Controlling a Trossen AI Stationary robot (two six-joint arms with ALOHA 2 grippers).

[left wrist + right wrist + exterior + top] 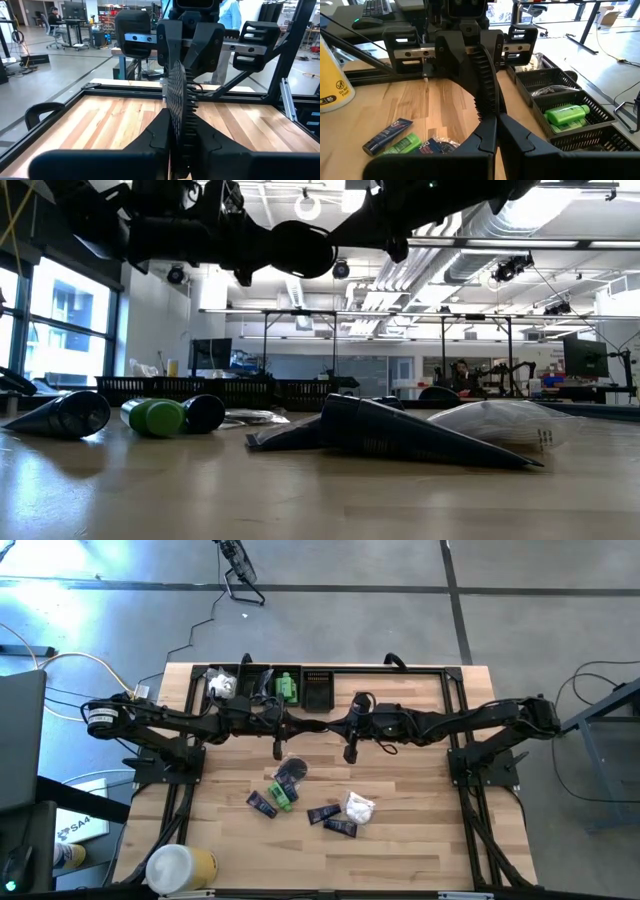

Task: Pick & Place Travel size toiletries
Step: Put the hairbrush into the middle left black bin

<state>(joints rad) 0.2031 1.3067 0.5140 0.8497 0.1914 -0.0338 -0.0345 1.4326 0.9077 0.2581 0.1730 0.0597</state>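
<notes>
**Both arms parked mid-table, fingers closed, black brush held**

Left gripper (279, 749) and right gripper (350, 752) reach inward from the side edges and hang above the tabletop (420, 840), fingers closed on a black brush, held by both. Toiletries lie loose toward the near edge: green bottle (281, 792), dark sachets (262, 804), white packet (358, 806), black disc (291, 771). Another green bottle (566, 113) sits in the black basket (317, 692) at the far edge. Arms hide part of the basket. Sachet labels unreadable. Yellow-white cylinder (180, 867) at near-left corner.

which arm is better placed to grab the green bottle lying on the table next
Probably the left. Its gripper hangs nearer the green bottle; the right gripper sits closer to the white packet.
</notes>
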